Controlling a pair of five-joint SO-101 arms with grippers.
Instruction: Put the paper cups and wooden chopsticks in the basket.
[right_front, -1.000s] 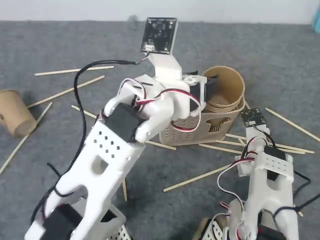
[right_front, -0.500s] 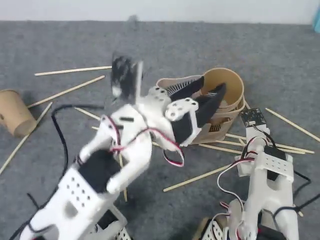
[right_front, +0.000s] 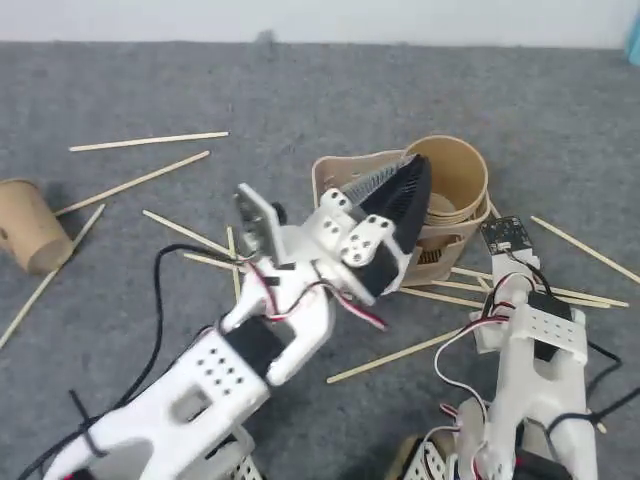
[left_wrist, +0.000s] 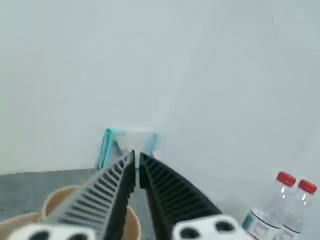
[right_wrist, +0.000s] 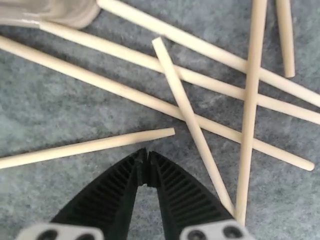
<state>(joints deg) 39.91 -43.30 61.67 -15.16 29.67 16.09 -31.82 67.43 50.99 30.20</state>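
Observation:
A beige basket (right_front: 438, 250) stands mid-table with nested paper cups (right_front: 458, 168) in it. My left gripper (right_front: 414, 174) hangs just above the basket beside the cups, tilted upward and shut on nothing; its wrist view has the shut gripper (left_wrist: 136, 156) against the wall, a cup rim (left_wrist: 52, 204) below. Another paper cup (right_front: 28, 226) lies on its side at far left. Wooden chopsticks (right_front: 134, 183) are scattered over the grey mat. My right arm (right_front: 525, 345) stands right of the basket; its gripper (right_wrist: 144, 153) is shut and empty, just above the mat beside a chopstick (right_wrist: 90, 146).
Several crossed chopsticks (right_wrist: 192, 117) lie beyond the right gripper, beside the basket's foot (right_wrist: 55, 11). A long chopstick (right_front: 394, 357) lies between the two arms. Two water bottles (left_wrist: 280, 212) and a blue object (left_wrist: 107, 148) stand by the far wall.
My left gripper moved slightly up beside the cup in the basket, tilted upward and shut. The cup stays in the basket. The right arm has not moved.

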